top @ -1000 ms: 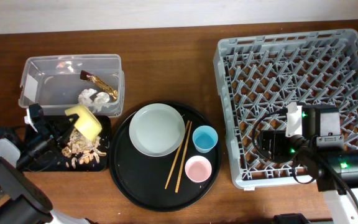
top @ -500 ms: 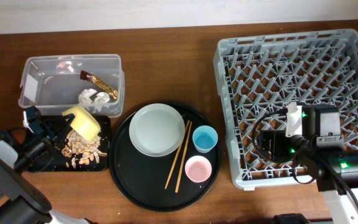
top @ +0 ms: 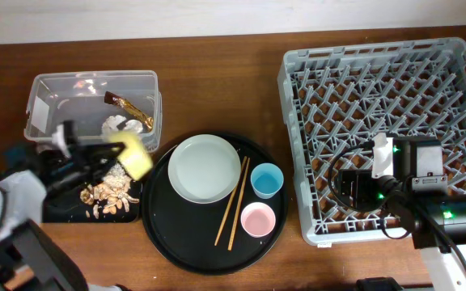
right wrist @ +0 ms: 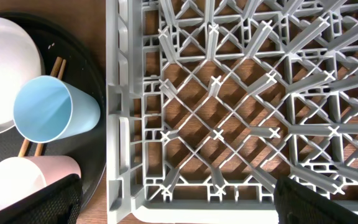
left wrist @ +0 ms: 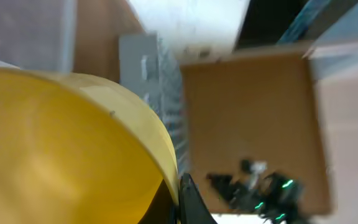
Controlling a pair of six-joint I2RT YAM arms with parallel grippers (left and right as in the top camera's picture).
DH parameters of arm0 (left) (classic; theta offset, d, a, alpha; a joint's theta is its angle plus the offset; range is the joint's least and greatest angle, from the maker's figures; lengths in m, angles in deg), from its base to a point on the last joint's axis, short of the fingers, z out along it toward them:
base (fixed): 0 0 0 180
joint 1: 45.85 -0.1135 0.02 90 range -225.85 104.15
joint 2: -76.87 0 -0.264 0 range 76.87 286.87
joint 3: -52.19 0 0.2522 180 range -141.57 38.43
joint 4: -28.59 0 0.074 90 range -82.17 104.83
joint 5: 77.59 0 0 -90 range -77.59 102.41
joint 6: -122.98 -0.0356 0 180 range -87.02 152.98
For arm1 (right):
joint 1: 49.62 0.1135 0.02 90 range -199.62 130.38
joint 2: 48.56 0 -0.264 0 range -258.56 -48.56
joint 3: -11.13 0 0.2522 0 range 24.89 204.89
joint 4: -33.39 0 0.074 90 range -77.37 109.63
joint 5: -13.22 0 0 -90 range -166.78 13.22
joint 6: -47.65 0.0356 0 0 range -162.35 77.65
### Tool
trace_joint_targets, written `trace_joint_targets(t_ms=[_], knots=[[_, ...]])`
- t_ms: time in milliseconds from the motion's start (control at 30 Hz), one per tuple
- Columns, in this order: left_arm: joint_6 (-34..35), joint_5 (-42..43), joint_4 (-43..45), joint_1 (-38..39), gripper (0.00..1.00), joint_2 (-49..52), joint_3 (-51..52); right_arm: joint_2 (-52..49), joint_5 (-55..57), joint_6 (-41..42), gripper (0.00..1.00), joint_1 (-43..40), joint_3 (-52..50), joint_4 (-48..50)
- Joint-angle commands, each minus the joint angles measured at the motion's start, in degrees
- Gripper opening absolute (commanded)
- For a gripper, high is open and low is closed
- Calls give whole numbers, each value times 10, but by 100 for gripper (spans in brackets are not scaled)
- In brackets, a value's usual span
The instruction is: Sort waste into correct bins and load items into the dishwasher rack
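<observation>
My left gripper (top: pixel 103 158) is shut on the rim of the small yellow bowl (top: pixel 133 155) and holds it tilted above the right end of the shallow black tray (top: pixel 55 212). Tan food scraps (top: pixel 110 194) lie in that tray. In the left wrist view the bowl (left wrist: pixel 61 143) fills the left half of the frame against one finger (left wrist: pixel 188 205). The clear tub (top: pixel 55 105) holds the gold-brown wrapper (top: pixel 128 107) and white tissue (top: pixel 118 124). My right gripper (top: pixel 348 184) is open and empty over the front left of the grey rack (top: pixel 379 81), as the right wrist view shows (right wrist: pixel 179 211).
The round black tray (top: pixel 168 234) carries the pale plate (top: pixel 205 168), the chopsticks (top: pixel 235 202), the blue cup (top: pixel 266 179) and the pink cup (top: pixel 258 219). The blue cup (right wrist: pixel 55 112) and the rack's left wall (right wrist: pixel 120 124) show in the right wrist view.
My left gripper has moved to the right with the yellow bowl, from over the middle of the black tray to its right end. The right arm has not moved.
</observation>
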Motion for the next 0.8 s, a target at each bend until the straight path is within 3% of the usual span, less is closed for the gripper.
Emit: trace_joint_targets(t_ms=[0,100,167,333,400,533,567,600,633,700,767], knots=[[-12,-168,7,121,0,-75,-1,1,-3,0,99,-3,11,0],[36,-290,66,239,0,-83,-1,1,-3,0,99,-3,11,0],[86,-459,133,346,0,-83,-1,1,-3,0,99,-3,11,0],[86,-722,200,523,0,-81,0,1,-3,0,99,-3,11,0],[87,-777,198,556,1,-76,0,1,-3,0,99,-3,11,0],[87,-775,191,575,9,-47,0,1,-3,0,99,-3,11,0],[87,-774,185,575,20,-46,0,1,-3,0,99,-3,11,0],[87,-769,181,575,40,-49,-1,1,-3,0,99,-3,11,0],[87,-760,171,575,48,-55,-5,1,-3,0,99,-3,11,0],[87,-734,128,575,57,-77,-27,1,-3,0,99,-3,11,0],[87,-663,86,575,59,-111,-49,1,-3,0,99,-3,11,0]])
